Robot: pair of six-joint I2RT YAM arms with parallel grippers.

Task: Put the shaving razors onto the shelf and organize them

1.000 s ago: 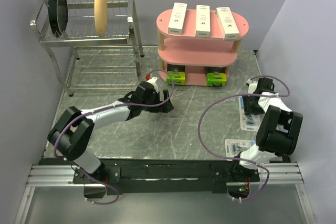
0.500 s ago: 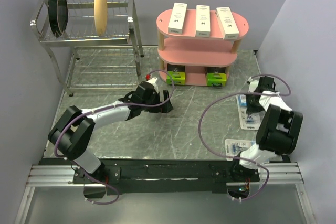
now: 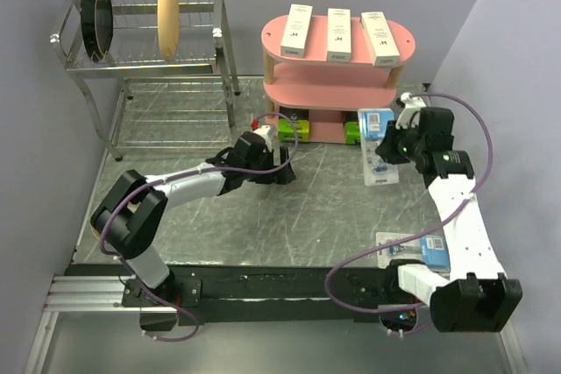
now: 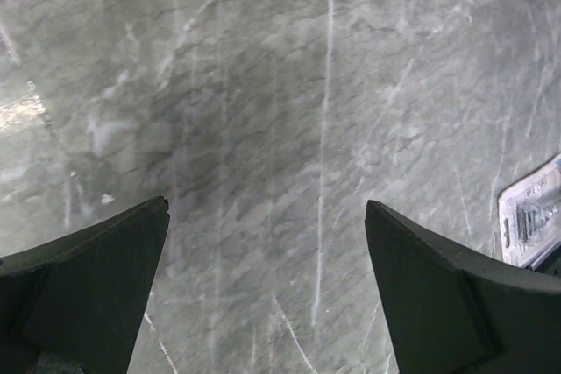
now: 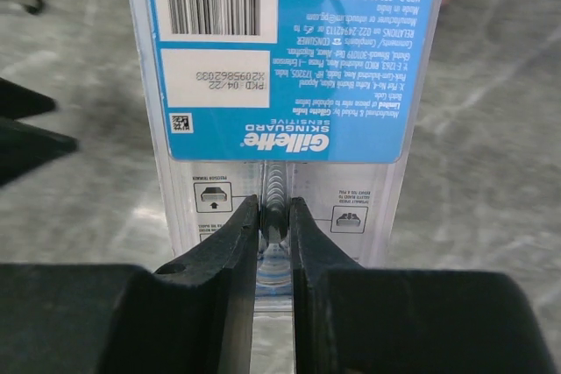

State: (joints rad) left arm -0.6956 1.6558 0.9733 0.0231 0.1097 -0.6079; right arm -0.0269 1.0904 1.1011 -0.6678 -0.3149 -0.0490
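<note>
The right gripper (image 5: 274, 216) is pinched almost shut on the middle of a blister pack (image 5: 285, 59), holding it just in front of the right end of the pink shelf (image 3: 403, 48); the left gripper (image 4: 266, 208) hangs wide open and empty over the grey table (image 4: 289, 85); three white boxes (image 3: 338, 35) lie on the top board; two green boxes (image 3: 295, 129) sit on the bottom one; a second blister pack (image 3: 405, 247) lies near the right arm's base.

Black-and-white arms (image 3: 184, 188), purple cables (image 3: 327, 279), perhaps red tag (image 3: 256, 122)
</note>
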